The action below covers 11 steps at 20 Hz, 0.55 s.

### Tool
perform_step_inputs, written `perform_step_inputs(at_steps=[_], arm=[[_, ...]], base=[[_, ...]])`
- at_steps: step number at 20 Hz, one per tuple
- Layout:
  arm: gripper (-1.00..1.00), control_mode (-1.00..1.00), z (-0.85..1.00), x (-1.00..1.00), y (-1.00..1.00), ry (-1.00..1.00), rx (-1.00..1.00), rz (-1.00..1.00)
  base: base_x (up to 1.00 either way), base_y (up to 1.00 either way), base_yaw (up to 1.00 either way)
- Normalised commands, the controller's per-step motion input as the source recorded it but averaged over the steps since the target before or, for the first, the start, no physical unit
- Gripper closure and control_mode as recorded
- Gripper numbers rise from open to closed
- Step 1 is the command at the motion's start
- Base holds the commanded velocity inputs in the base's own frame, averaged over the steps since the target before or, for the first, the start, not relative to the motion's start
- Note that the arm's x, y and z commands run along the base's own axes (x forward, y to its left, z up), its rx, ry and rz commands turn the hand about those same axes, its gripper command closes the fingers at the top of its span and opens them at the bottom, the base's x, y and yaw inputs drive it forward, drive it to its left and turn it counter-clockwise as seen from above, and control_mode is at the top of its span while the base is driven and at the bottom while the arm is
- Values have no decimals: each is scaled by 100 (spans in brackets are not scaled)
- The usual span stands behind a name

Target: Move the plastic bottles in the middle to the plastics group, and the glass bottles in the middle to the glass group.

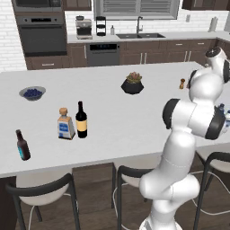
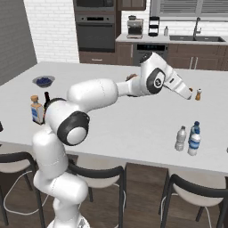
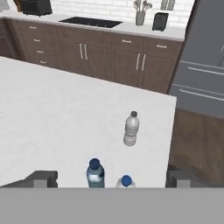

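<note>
**Colleague:** What was the end effector doing at that moment?

**Me:** I had the end effector (image 3: 112, 179) hanging above the worktop (image 1: 134, 117) with its jaws spread wide and nothing between them. In the hand view its two fingertips (image 3: 41, 178) stood far apart at the bottom.

**Colleague:** And the plastics?

**Me:** Directly below and between the fingertips I saw the blue-label bottle (image 3: 95, 173) and, just beside it, the teal-blue bottle (image 3: 125, 180). The plain greyish bottle (image 3: 131, 128) stood a bit farther ahead of the end effector, upright, near the worktop's edge. In the right base view all three clustered under the end effector and nearer the robot: plain greyish bottle (image 2: 180, 138), blue-label bottle (image 2: 193, 144), teal-blue bottle (image 2: 195, 128).

**Colleague:** The glass?

**Me:** Well away from the end effector, at the worktop's left end, toward the stools: the wine bottle (image 1: 81, 120) just beside the squat corked bottle (image 1: 65, 124), the small brown bottle (image 1: 22, 145) near them.
</note>
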Motion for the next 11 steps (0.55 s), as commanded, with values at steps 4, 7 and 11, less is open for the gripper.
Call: perform_step_inputs(at_steps=[4, 7, 11], arm=[[-100, -100, 58, -50, 40, 9, 0, 13], [-100, -100, 15, -73, 36, 1, 3, 14], [-100, -100, 0, -91, 33, 0, 6, 20]], base=[[0, 0, 0], [0, 0, 0], [0, 0, 0]])
